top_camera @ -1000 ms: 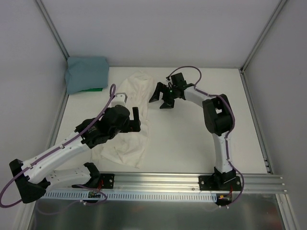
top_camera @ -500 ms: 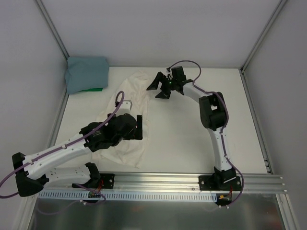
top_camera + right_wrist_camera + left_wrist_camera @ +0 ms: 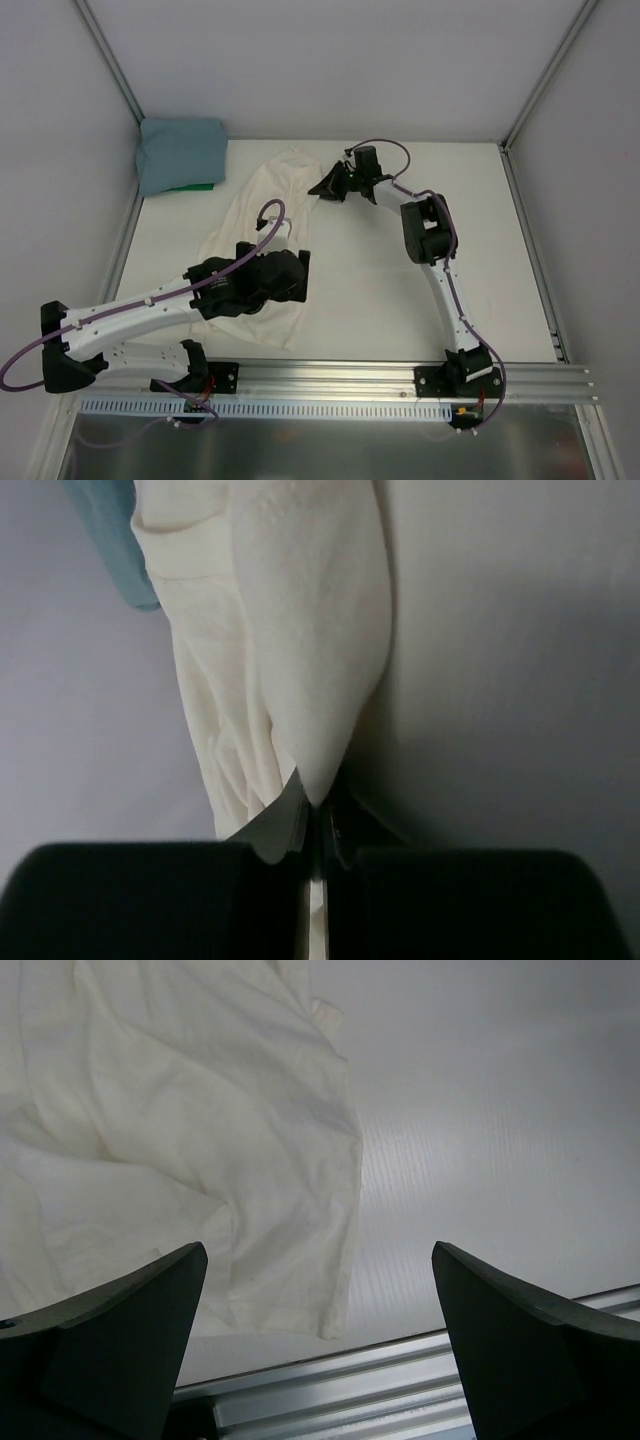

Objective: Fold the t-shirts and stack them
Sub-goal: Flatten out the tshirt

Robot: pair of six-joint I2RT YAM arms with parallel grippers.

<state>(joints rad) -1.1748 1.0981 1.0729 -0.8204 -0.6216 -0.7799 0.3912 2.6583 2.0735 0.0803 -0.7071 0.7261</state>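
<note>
right gripper: pinching cream t-shirt edge | left gripper: spread wide above its hem

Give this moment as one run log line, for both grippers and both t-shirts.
right gripper: shut on cream t-shirt edge | left gripper: open, above near hem | teal t-shirt: folded, far-left corner

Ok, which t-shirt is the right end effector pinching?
The cream t-shirt, its edge caught in the right end effector; the teal-blue t-shirt sits folded, untouched, far left.
</note>
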